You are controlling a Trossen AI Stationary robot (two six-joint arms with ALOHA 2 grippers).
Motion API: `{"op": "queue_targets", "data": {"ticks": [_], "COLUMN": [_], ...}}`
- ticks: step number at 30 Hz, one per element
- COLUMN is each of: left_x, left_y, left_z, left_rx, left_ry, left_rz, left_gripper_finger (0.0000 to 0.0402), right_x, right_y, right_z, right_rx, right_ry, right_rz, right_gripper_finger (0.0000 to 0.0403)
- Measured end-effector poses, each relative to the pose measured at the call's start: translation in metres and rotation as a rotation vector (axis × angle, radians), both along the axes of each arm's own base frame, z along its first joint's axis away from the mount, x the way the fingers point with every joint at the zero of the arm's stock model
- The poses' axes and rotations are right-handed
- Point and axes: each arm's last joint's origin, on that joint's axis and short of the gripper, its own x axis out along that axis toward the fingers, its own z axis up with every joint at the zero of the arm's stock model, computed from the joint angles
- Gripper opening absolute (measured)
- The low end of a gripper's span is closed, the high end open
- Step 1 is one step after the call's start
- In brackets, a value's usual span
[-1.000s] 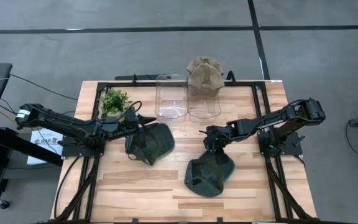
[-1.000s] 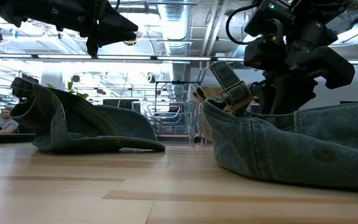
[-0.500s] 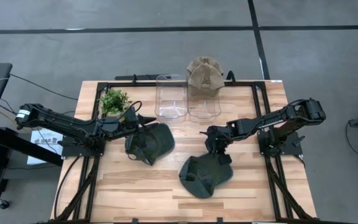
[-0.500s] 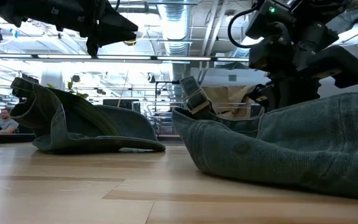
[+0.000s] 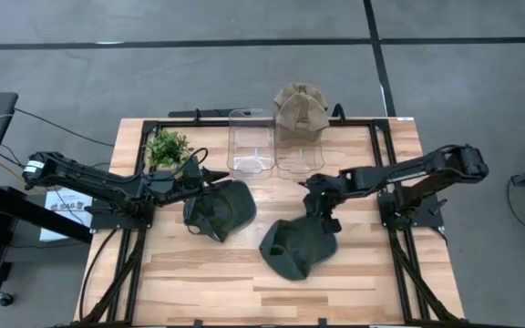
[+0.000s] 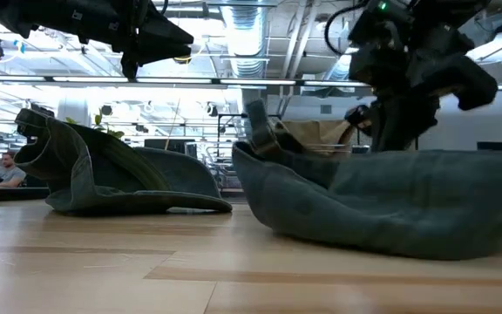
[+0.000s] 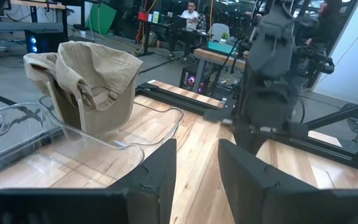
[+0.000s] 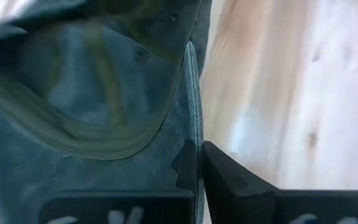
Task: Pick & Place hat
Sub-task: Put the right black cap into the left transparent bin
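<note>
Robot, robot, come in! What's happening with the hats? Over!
Right end effector shut on dark hat edge. Left end effector open over other hat. Tan hat on bin. Path clear.

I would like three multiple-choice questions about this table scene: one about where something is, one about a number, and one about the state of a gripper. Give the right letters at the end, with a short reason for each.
1. Where is the tan hat?
A. On the far clear bin
B. Flat on the near table edge
C. Under the plant

2. How many dark green hats lie on the wooden table?
A. One
B. Two
C. Four

3. What is the right gripper doing?
A. Standing open above the plant
B. Shut on the edge of a dark green hat
C. Holding the tan hat

Answers:
1. A: the high view shows the tan hat draped on the bin's rim at the far side.
2. B: one hat lies by the left gripper, another hat by the right one.
3. B: the right wrist view shows its fingers closed on the hat's rim.
</note>
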Motion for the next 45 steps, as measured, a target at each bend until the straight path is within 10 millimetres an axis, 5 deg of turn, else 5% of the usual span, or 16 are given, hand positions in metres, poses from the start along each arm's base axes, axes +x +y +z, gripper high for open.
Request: {"op": "queue_targets", "data": {"ticks": [9,15,23,30,33,38,45], "left_x": [0.0,0.0,0.0,0.0,0.0,0.0,0.0], "left_y": [0.0,0.0,0.0,0.0,0.0,0.0,0.0], "left_z": [0.0,0.0,0.0,0.0,0.0,0.0,0.0], "left_rx": [0.0,0.0,0.0,0.0,0.0,0.0,0.0], "left_ry": [0.0,0.0,0.0,0.0,0.0,0.001,0.0], "left_rz": [0.0,0.0,0.0,0.0,0.0,0.0,0.0], "left_gripper_finger": [0.0116,0.0116,0.0116,0.0116,0.0116,0.0116,0.0116], "right_x": [-0.022,-0.056,-0.103,-0.126,-0.131,-0.138,-0.135], "right_y": [-0.008,-0.007,-0.011,-0.001,0.004,-0.01,-0.004], "right_z": [0.047,0.063,0.059,0.043,0.034,0.024,0.028], "right_rx": [-0.035,-0.105,-0.067,0.069,-0.033,-0.176,-0.085], "right_ry": [-0.206,-0.354,-0.804,-1.248,-1.316,-1.25,-1.316], "right_rz": [-0.052,-0.173,-0.539,-0.453,-0.366,-0.95,-0.669], "right_gripper_finger": [0.0,0.0,0.0,0.0,0.0,0.0,0.0]}}
